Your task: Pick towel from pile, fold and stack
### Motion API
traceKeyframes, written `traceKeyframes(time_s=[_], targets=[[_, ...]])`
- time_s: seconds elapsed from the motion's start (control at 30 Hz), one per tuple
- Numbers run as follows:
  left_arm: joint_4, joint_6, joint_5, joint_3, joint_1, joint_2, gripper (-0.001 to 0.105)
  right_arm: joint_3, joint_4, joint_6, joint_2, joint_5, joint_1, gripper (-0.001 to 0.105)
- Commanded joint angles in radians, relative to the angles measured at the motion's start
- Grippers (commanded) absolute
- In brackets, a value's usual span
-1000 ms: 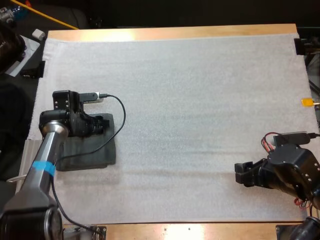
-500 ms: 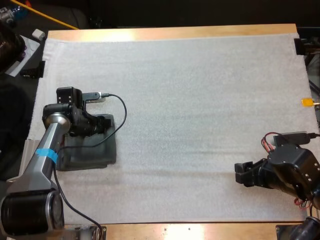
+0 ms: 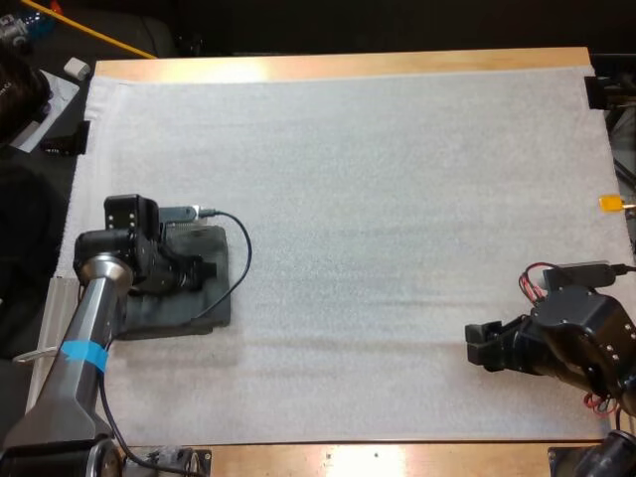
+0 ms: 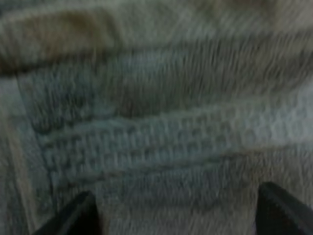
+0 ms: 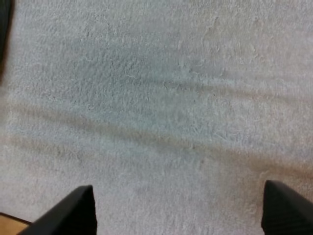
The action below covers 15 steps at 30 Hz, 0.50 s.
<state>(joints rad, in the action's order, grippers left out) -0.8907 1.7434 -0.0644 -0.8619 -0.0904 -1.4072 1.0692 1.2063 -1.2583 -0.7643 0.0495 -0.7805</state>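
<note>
**Left gripper.** The two black fingers (image 4: 73, 215) of the left gripper (image 4: 176, 210) stand wide apart, with nothing clamped between them. In the left wrist view they sit very close over the folded towel (image 4: 161, 137). Whether the tips touch the cloth cannot be told. A woven band in the cloth runs crosswise just ahead of the fingertips.

In the high view the left gripper (image 3: 204, 268) is over the far half of the folded towel (image 3: 174, 310), pointing toward the middle of the mat. The left arm runs back from it to the near left corner and covers part of the towel's left side.

**Towel.** The towel is dark grey-green. It lies flat on the white mat (image 3: 397, 199), near the mat's left edge and about midway between the far and near sides. Its right edge and near edge are uncovered and look straight.

**Right gripper.** The fingers (image 5: 73, 210) of the right gripper (image 5: 178, 210) also stand wide apart and hold nothing. Beneath them is bare mat (image 5: 161, 107) with shallow creases.

In the high view the right gripper (image 3: 484, 345) is near the near right corner of the mat, pointing left, well apart from the towel.

**Table.** The wooden table (image 3: 338, 66) shows as a strip along the far side of the mat.
</note>
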Motion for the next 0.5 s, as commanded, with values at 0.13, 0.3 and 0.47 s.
traceKeyframes(time_s=[0.13,0.3,0.47], targets=[[-0.015,-0.002,0.011,0.03,0.002,0.053,0.063,0.004,-0.02,-0.002,0.006,-0.001,-0.001,0.067],[-0.007,0.0,0.009,0.046,0.004,-0.002,0.064,0.004,-0.018,0.005,0.009,-0.002,0.0,0.067],[-0.016,-0.003,-0.014,0.018,0.002,0.035,0.064,0.004,-0.019,0.004,0.008,0.0,0.0,0.067]])
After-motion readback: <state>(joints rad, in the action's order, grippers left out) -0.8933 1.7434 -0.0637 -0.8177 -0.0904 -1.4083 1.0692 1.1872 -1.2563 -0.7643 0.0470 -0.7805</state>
